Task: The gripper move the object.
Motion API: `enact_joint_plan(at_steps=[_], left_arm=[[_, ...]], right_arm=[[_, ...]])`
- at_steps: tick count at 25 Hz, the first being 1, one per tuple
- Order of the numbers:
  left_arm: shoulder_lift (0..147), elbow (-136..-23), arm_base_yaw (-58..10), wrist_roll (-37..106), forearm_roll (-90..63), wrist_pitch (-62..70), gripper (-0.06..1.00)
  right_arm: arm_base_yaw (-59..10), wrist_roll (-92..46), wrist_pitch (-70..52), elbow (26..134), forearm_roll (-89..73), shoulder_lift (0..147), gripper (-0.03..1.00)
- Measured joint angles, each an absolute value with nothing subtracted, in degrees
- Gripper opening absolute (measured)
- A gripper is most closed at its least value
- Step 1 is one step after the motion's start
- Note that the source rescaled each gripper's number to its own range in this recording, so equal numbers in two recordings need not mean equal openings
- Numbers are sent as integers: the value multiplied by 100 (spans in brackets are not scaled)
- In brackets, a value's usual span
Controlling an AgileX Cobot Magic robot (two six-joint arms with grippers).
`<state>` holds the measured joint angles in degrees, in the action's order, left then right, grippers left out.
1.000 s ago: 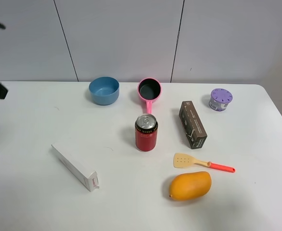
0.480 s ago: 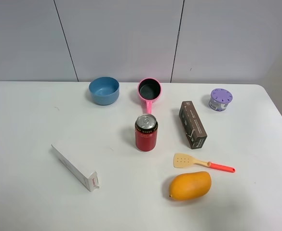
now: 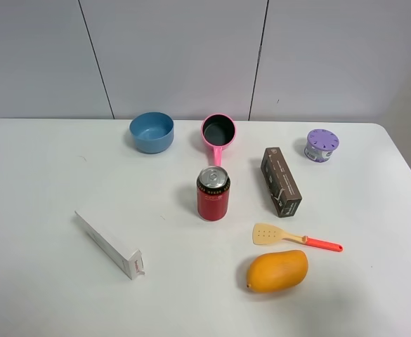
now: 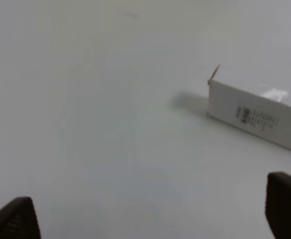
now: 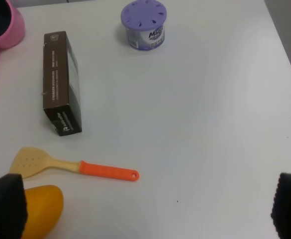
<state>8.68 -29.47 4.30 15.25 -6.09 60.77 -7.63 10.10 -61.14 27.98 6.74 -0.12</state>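
Observation:
The toy spatula (image 3: 296,239), with a pale yellow slotted blade and a red-orange handle, lies flat on the white table (image 3: 43,182) at the front right, just behind the orange mango (image 3: 277,271). Neither arm shows in the exterior high view. In the right wrist view the spatula (image 5: 75,167) lies well ahead of my right gripper (image 5: 145,209), which is open and empty, its black fingertips (image 5: 3,206) far apart. My left gripper (image 4: 147,214) is open and empty above bare table, near one end of a white box (image 4: 257,117).
A long white box (image 3: 109,244) lies at the front left. A red can (image 3: 213,193) stands mid-table, with a dark brown box (image 3: 281,181) to its right. A blue bowl (image 3: 151,131), a pink saucepan (image 3: 218,131) and a purple-lidded tin (image 3: 322,144) stand at the back.
The black left arm at the far left edge of the exterior high view one second ago has gone out of that view. No object on the table has moved.

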Motion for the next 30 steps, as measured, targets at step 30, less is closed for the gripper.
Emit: enact_joint_plan(at_steps=[30], left_arm=[[-17,-2942,430,1464,-529,6101,93]], right_arm=[[-763,1010,-6114,2798,674,-12,100]])
